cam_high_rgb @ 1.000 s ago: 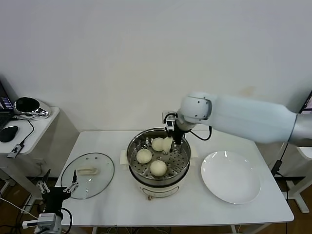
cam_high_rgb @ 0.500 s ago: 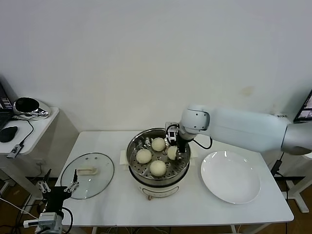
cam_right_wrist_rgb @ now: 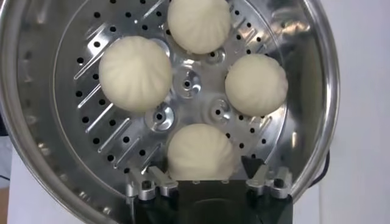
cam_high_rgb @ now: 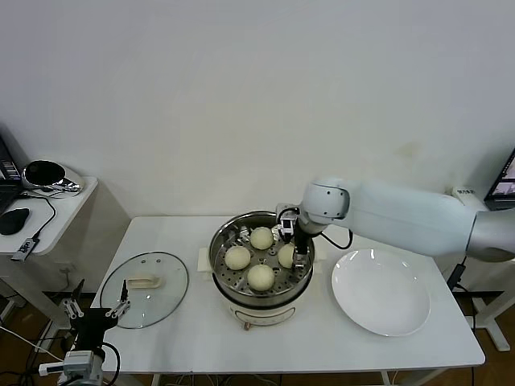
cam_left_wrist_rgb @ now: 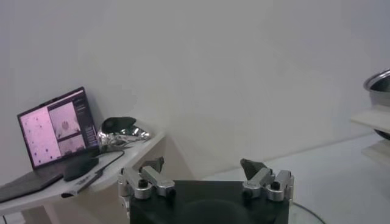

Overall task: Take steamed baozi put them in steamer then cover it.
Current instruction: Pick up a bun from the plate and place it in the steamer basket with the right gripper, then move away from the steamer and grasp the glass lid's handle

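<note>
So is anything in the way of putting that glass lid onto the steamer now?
Yes: the right end effector hangs inside the steamer, over the four baozi. The glass lid lies on the table to the steamer's left, with nothing visible between them.

the right gripper (cam_high_rgb: 294, 249) points straight down with jaws spread; the left gripper (cam_high_rgb: 95, 310) is held level, jaws apart.
</note>
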